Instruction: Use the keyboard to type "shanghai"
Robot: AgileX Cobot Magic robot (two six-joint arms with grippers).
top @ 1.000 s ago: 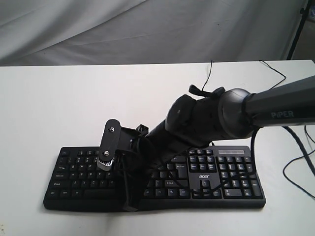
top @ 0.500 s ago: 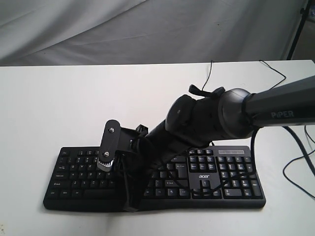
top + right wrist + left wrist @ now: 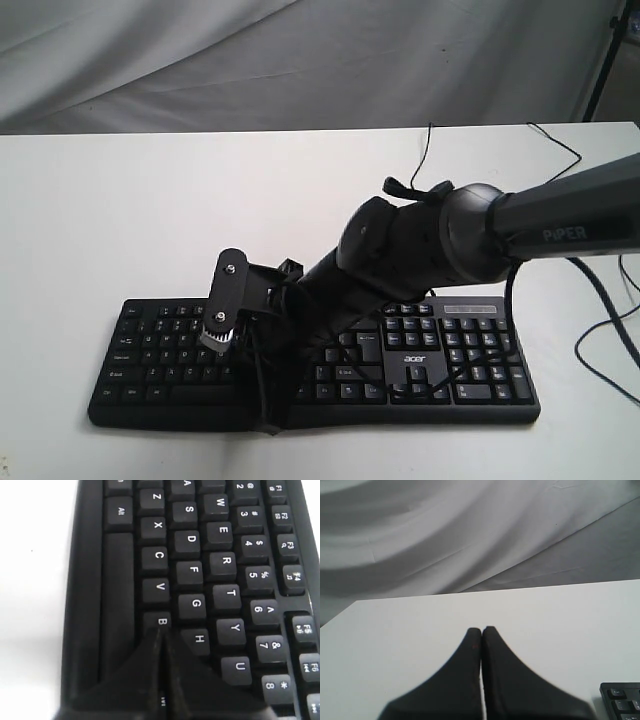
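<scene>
The black keyboard (image 3: pixel 440 360) lies along the near side of the white table (image 3: pixel 150 200), its "acer" logo facing me. My right arm reaches across from the right, and its gripper (image 3: pixel 255 372) hangs over the letter keys left of centre. In the right wrist view the right gripper (image 3: pixel 161 630) is shut with nothing in it, its tips over the keyboard (image 3: pixel 190 570) at the edge of the B key (image 3: pixel 161 621), beside the H key (image 3: pixel 199 639). My left gripper (image 3: pixel 481 629) is shut and empty over bare table, with a corner of the keyboard (image 3: pixel 620 702) beside it.
A thin black cable (image 3: pixel 428 150) runs from the keyboard over the table's far side. Thicker arm cables (image 3: pixel 610 340) loop at the right edge. A grey cloth backdrop (image 3: pixel 300 60) hangs behind, and a dark stand leg (image 3: pixel 600 60) shows at top right.
The right arm's wrist and gripper have barely moved over the keys. The keyboard has not moved.
</scene>
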